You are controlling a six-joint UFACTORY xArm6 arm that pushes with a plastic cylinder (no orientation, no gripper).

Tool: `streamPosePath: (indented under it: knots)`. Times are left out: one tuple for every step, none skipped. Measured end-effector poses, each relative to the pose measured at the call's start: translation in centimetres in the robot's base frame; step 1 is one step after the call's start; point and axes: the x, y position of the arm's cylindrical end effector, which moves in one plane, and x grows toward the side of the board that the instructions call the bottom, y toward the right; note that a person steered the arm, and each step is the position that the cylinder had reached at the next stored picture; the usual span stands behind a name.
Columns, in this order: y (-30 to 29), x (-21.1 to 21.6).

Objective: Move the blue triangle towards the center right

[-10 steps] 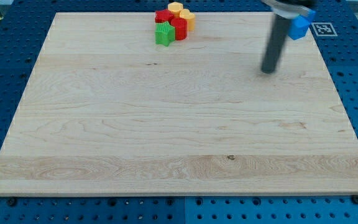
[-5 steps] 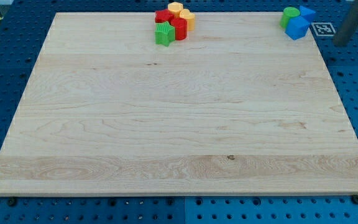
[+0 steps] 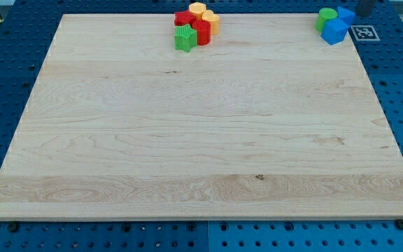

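Two blue blocks sit at the board's top right corner: a larger one point(image 3: 335, 31) and a smaller one point(image 3: 346, 14) just above and to its right. I cannot tell which of them is the triangle. A green block point(image 3: 326, 18) touches them on the left. Only a short dark piece of my rod shows at the view's top edge. My tip point(image 3: 364, 11) is just right of the smaller blue block, at or beyond the board's top right corner. I cannot tell whether it touches the block.
A tight cluster sits at the board's top centre: a yellow block point(image 3: 197, 9), an orange-yellow block point(image 3: 211, 22), two red blocks point(image 3: 182, 17) point(image 3: 201, 31) and a green block point(image 3: 185, 39). A black-and-white marker tag point(image 3: 364, 32) lies right of the blue blocks.
My rod left the board's upper right area, swung out past the right edge, then moved up and left to the top right corner beside the blue blocks. No block has moved.
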Motion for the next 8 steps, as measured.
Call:
streamPosePath:
  knots:
    - [-3.6, 0.0]
    - [-3.7, 0.0]
    - [-3.6, 0.0]
    - [-3.6, 0.8]
    - [-3.6, 1.3]
    - [-2.8, 1.3]
    - [0.0, 1.3]
    - [-0.4, 2.3]
